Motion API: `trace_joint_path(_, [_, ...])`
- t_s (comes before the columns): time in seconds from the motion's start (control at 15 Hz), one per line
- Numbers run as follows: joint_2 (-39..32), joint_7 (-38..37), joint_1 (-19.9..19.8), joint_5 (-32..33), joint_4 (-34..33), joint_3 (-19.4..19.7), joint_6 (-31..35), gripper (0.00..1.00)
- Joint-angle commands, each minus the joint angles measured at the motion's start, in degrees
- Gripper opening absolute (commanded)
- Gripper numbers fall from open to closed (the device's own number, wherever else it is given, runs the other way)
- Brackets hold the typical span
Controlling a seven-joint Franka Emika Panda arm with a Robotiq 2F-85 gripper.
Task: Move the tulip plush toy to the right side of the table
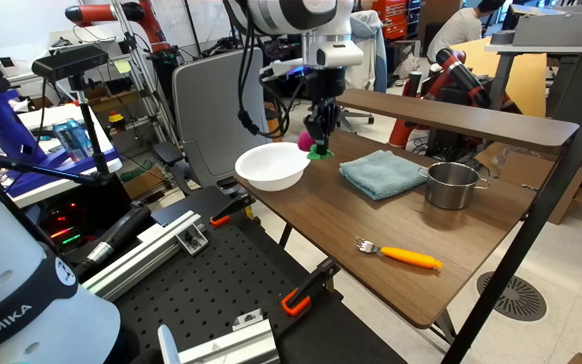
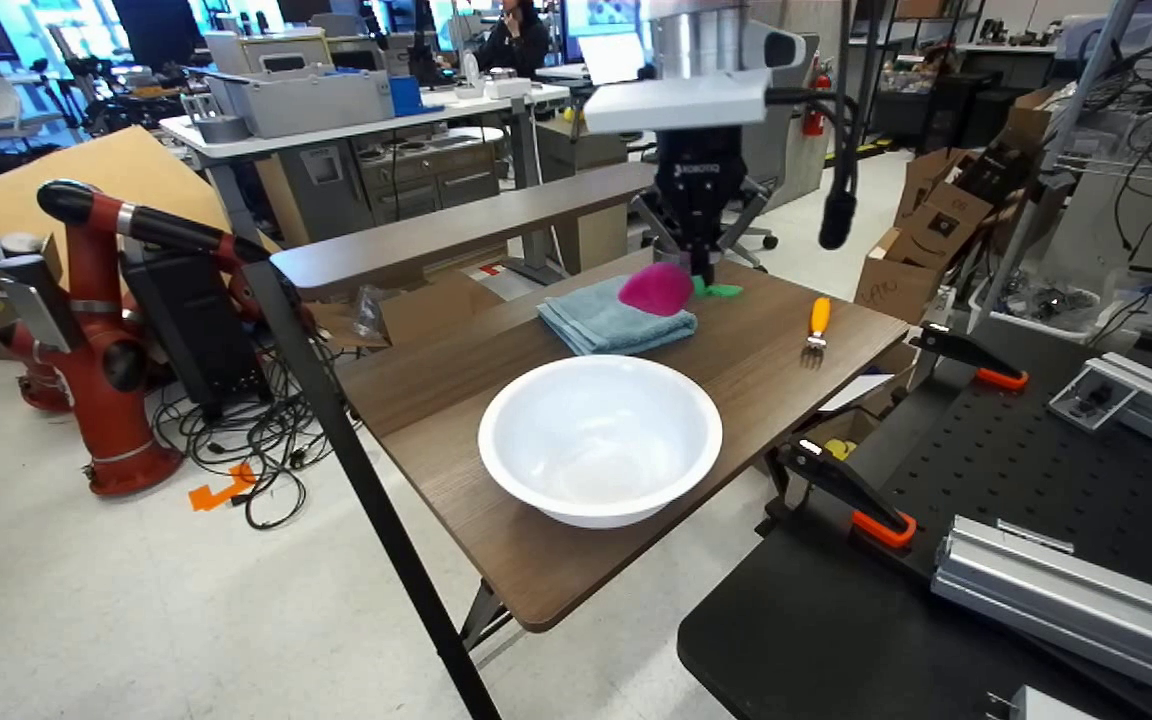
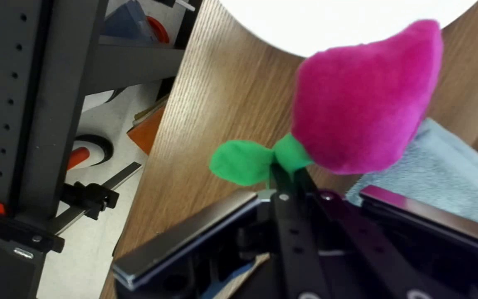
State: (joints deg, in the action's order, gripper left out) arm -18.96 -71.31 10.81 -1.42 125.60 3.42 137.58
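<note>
The tulip toy [image 3: 365, 99] looks velvety cloth, the table [image 1: 341, 217] wood, the pot [image 1: 450, 189] shiny metal.

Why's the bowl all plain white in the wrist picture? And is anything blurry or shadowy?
In the wrist view, the visible part of the white bowl is washed out, probably too bright for that camera; the tulip plush toy looks slightly soft-edged there; in an exterior view, a dim patch, maybe shadow, shows on the table by the shiny metal pot.
</note>
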Motion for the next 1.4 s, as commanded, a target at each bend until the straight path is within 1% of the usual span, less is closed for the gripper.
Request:
trace_joint_path(0.0, [2.91,2.29,-2.50,0.53,7.65,0.30,7.14,0.01])
trace_joint_path(0.13, [2.68,3.47,-3.71,0.24,10.39,1.05,10.18,0.01])
trace_joint_path(0.27, [1.49,4.79,-4.93,-0.63,11.54,1.45,12.68,0.01])
trace_joint_path(0.47, [-0.66,5.19,-5.49,-0.29,12.06,2.57,16.05,0.01])
trace_joint_path(0.93, [-8.28,6.23,-7.32,-3.16,9.79,3.89,19.95,0.01])
trace_joint_path(1.13, [-11.97,6.14,-6.92,-3.54,7.90,4.04,20.14,0.01])
trace_joint_path(1.33, [-13.69,5.91,-6.43,-3.78,6.39,4.05,19.96,0.01])
